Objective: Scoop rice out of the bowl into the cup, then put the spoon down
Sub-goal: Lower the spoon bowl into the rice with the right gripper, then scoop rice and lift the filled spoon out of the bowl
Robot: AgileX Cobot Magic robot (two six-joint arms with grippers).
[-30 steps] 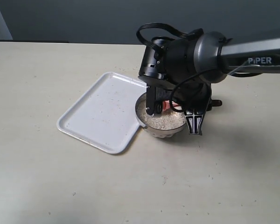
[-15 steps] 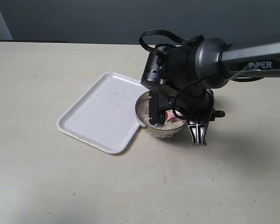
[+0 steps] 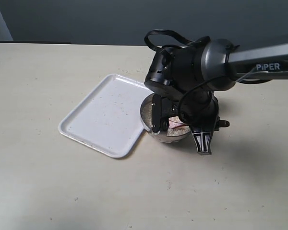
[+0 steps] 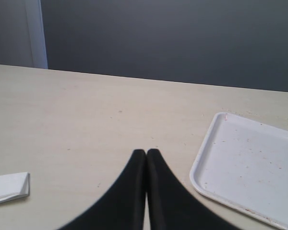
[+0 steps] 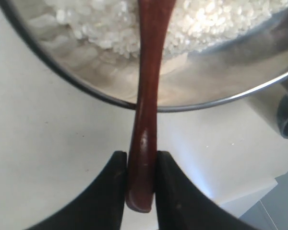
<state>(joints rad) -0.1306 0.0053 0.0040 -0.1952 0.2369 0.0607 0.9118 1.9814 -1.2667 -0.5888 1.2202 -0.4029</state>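
My right gripper (image 5: 141, 158) is shut on the end of the dark reddish-brown spoon (image 5: 148, 96). The handle crosses the rim of the steel bowl (image 5: 86, 88) and runs into the white rice (image 5: 201, 24). The spoon's scoop end is out of that view. In the exterior view the right gripper (image 3: 201, 145) hangs just outside the bowl (image 3: 167, 139), and the arm covers most of it. A little of the spoon (image 3: 174, 120) and the rice (image 3: 178, 127) shows. A steel edge, perhaps the cup (image 5: 284, 115), shows beside the bowl. The left gripper (image 4: 146, 152) is shut and holds nothing.
An empty white tray (image 3: 103, 115) lies against the bowl's left side, also seen as the tray (image 4: 252, 167) in the left wrist view. A folded white cloth or paper (image 4: 9, 187) lies on the beige table (image 3: 62, 191).
The right arm has sunk lower over the bowl and its gripper has shifted toward the table's front, tipping the spoon further into the rice. The tray and bowl stay put.
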